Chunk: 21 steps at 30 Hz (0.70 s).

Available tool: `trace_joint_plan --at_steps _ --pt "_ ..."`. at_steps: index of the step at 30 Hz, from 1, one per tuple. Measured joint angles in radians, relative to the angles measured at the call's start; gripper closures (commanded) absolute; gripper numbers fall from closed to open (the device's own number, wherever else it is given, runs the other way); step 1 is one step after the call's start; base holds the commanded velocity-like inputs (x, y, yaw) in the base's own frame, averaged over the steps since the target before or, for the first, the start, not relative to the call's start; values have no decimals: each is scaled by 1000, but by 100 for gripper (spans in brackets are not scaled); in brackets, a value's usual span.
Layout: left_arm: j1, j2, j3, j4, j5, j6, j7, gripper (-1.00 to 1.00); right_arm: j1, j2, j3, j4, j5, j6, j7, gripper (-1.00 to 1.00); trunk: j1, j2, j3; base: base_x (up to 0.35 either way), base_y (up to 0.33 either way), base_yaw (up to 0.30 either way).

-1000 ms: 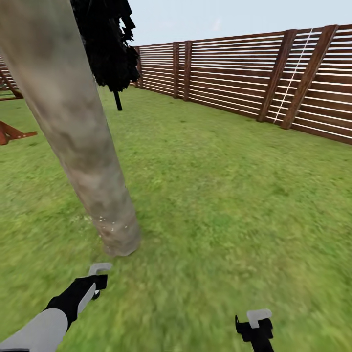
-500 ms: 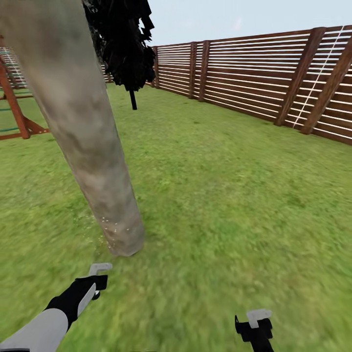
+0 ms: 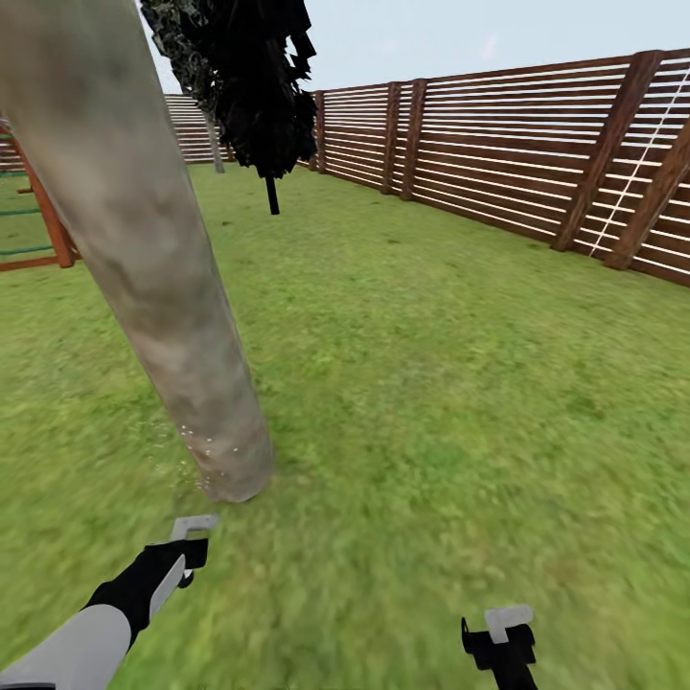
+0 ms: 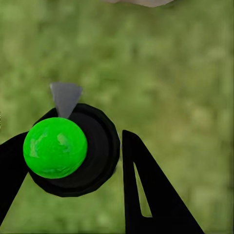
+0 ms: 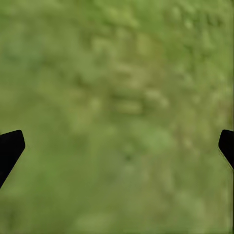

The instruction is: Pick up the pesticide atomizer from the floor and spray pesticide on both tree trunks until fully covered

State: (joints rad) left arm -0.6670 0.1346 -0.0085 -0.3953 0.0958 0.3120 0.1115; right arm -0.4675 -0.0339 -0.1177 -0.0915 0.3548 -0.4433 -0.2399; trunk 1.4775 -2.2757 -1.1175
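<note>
A thick tree trunk (image 3: 144, 249) of mottled grey-brown bark rises from the garden lawn at the left of the head view. Tiny white specks of pesticide (image 3: 204, 447) dot its base and the grass beside it. My left gripper (image 3: 182, 561) hangs just in front of the trunk's foot. In the left wrist view it (image 4: 73, 165) is shut on the pesticide atomizer (image 4: 55, 146), a black round body with a bright green top and a grey nozzle, held over grass. My right gripper (image 3: 503, 647) is low at the right. Its fingers (image 5: 9, 148) stand wide apart, open over bare grass.
A brown slatted fence (image 3: 498, 144) runs along the right and back. A small dark-leaved tree (image 3: 264, 96) stands behind the trunk, with a thinner grey trunk (image 3: 213, 144) farther back. A red-brown wooden frame (image 3: 43, 216) is at the far left. Open lawn (image 3: 431, 364) spreads to the right.
The whole view has swung, so the fence and dark tree sit further right and a far grey trunk has come into sight. Both arms keep their place in the picture.
</note>
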Motion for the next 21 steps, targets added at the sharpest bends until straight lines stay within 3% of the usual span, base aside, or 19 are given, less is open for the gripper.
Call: trace_joint_plan --at_steps 6,14,21 --pt "0 1 2 0 3 3 0 100 0 0 0 0 0 0 0 -100 0 0 0 69 -269 274" --pt "0 -6 2 0 4 3 0 100 0 0 0 0 0 0 0 -100 0 0 0 104 -256 33" --pt "0 -8 2 0 7 3 0 100 0 0 0 0 0 0 0 -100 0 0 0 -30 -273 242"
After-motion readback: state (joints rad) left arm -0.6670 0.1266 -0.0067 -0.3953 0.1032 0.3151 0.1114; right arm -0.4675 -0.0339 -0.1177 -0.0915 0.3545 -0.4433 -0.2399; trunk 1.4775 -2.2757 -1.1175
